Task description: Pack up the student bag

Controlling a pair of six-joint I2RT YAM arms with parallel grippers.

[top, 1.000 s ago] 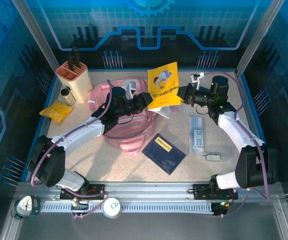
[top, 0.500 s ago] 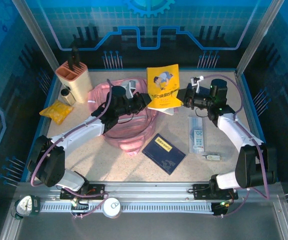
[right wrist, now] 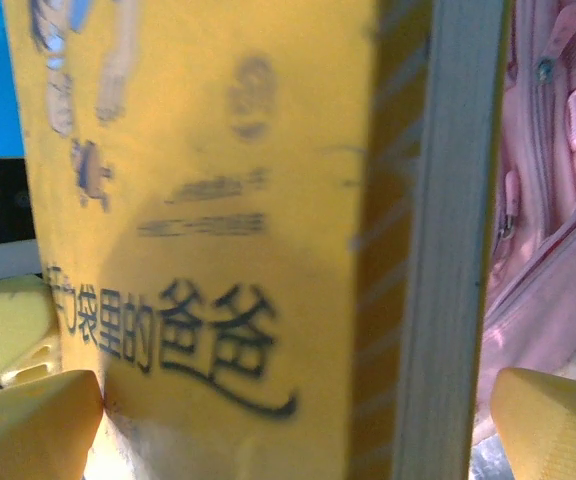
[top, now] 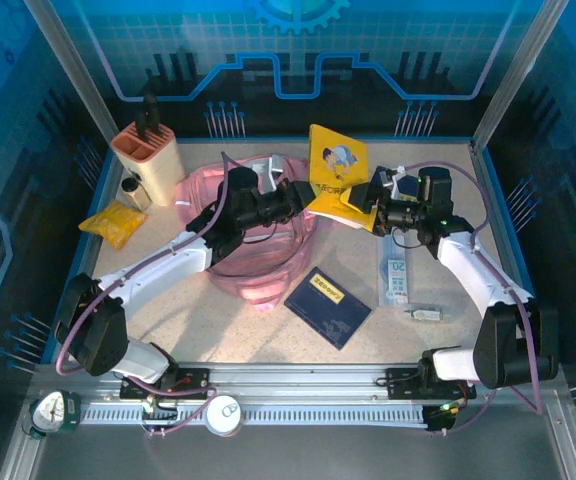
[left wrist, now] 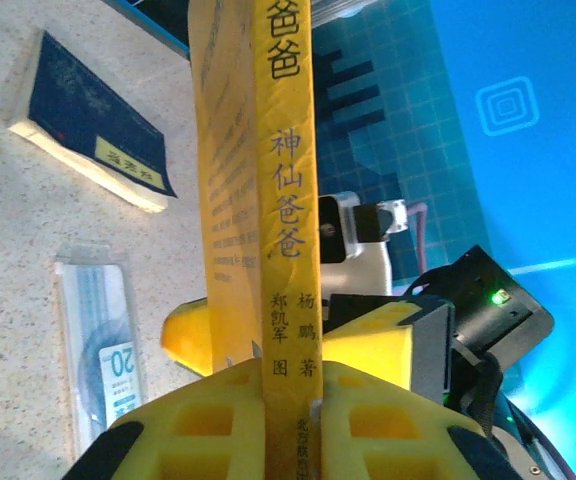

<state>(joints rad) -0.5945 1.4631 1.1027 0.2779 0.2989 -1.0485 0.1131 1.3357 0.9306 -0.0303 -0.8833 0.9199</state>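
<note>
Beside one pink bag point(top: 263, 280), one yellow book point(top: 338, 160) clamped in left jaws, right jaws wide, one navy book point(top: 328, 306) nearby.

Book point(left wrist: 286, 200) spine: "神仙爸爸" (packet point(left wrist: 103, 350): maybe "20")

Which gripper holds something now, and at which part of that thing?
The left gripper holds the yellow book, pinched at its spine edge, near one end. The right gripper stands open around the book, not gripping it.

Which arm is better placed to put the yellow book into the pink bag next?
Left. The left gripper is shut on the yellow book by its spine, next to the student bag; the right gripper stands open around the book, not gripping.
</note>
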